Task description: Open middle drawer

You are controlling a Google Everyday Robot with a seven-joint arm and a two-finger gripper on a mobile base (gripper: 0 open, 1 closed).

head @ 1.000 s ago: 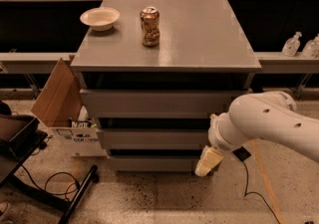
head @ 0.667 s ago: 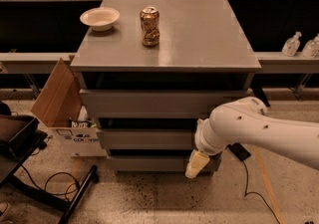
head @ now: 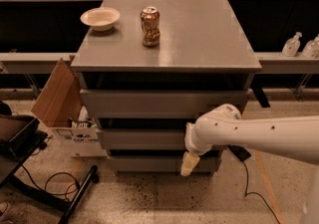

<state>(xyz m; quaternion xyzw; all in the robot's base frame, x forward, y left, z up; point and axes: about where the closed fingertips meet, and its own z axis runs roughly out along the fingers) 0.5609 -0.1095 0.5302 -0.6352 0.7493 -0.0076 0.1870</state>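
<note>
Middle drawer (head: pixel 142 139), the plain grey flat panel second of three stacked fronts, lies just left of the cream claw (head: pixel 188 163); I cannot tell the claw's grip. It hangs before the bottom front (head: pixel 144 164), further left than earlier. One cream bowl (head: pixel 100 18) and one dented copper can (head: pixel 150 26) stand on the grey table (head: pixel 209 34). Speckled floor (head: pixel 164 198) lies open ahead.
</note>
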